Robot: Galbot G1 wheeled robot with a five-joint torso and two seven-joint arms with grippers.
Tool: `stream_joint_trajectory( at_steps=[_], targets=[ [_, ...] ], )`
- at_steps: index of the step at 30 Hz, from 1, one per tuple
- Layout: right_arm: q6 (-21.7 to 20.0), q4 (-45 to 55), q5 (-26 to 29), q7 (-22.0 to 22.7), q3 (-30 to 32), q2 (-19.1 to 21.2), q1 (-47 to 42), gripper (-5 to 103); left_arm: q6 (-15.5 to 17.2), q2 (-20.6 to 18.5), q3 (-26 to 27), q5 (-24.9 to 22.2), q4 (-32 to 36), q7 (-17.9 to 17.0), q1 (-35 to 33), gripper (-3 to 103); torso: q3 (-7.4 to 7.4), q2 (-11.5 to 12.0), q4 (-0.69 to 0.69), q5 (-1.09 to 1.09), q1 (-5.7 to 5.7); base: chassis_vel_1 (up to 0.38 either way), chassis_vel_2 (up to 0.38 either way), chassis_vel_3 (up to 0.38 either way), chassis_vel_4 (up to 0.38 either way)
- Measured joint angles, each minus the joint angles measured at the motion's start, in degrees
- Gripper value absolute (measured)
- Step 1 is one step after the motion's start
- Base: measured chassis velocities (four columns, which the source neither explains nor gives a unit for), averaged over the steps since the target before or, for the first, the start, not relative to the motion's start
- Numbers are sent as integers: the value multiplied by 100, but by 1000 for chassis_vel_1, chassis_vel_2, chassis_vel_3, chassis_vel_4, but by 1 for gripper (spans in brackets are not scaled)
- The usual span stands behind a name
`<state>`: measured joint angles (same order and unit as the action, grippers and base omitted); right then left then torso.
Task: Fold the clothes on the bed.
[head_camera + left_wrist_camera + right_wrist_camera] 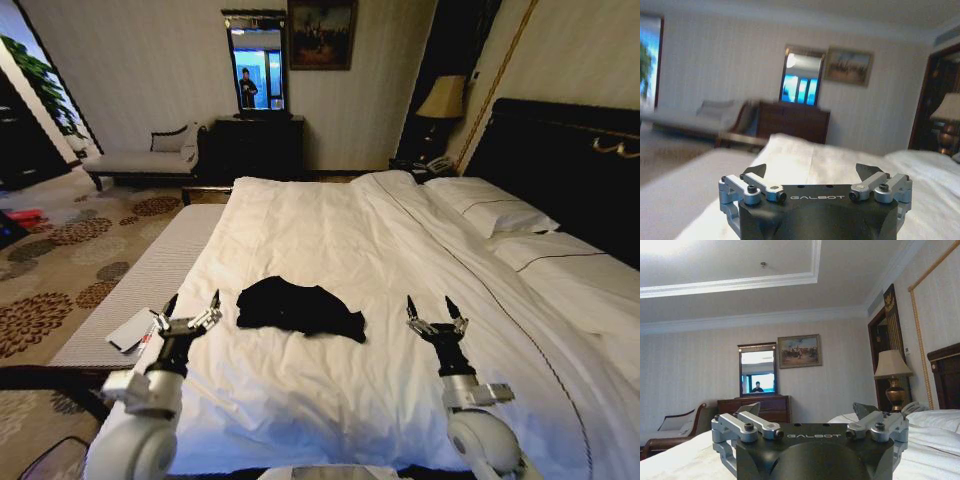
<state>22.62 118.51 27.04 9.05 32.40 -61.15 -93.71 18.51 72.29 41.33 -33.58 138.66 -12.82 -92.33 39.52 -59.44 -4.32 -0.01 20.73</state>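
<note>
The clothes (298, 308), a crumpled black T-shirt, lie on the white bed (370, 230) near its foot, a little left of the middle. My left gripper (191, 304) stands open over the bed's left edge, left of the shirt and apart from it. On the other side, my right gripper (436, 306) is open too, held above the sheet to the right of the shirt, nothing between its fingers. The left wrist view has the left gripper (812, 172) open over the bed; in the right wrist view the right gripper (807, 410) is open.
A grey bench (140, 280) runs along the bed's left side with a white flat booklet (130, 330) on it. Pillows (495, 210) and a dark headboard (570, 150) are at the right. A dark dresser (255, 145) with mirror and a pale chaise (150, 158) stand at the far wall.
</note>
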Motion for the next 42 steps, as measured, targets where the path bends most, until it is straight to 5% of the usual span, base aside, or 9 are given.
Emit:
stream_joint_trajectory(
  at_steps=[3,12,16,31,42],
  targets=[
    [30,-227,0,2,-136,25,229,100,726,-325,-52,-874,-356,-352,489,100,0,0,-1,0,0,0,0,0,0],
    [69,-856,-3,34,-719,186,935,100,1423,-507,-154,-1922,-1394,-617,1248,100,0,0,6,1,0,0,0,0,0],
    [93,-957,-10,46,-741,165,957,100,1445,-588,-559,-1742,-1912,-633,1700,100,0,0,-4,0,0,0,0,0,0],
    [250,-1361,-140,115,-736,-102,1033,100,1005,-662,-2062,-624,-3428,-567,3243,100,0,0,-1,2,0,0,0,0,0],
    [310,-1535,-148,142,-711,-180,1094,100,1204,-373,-2738,-888,-4335,-859,4134,100,0,0,-1,1,0,0,0,0,0]
  ],
)
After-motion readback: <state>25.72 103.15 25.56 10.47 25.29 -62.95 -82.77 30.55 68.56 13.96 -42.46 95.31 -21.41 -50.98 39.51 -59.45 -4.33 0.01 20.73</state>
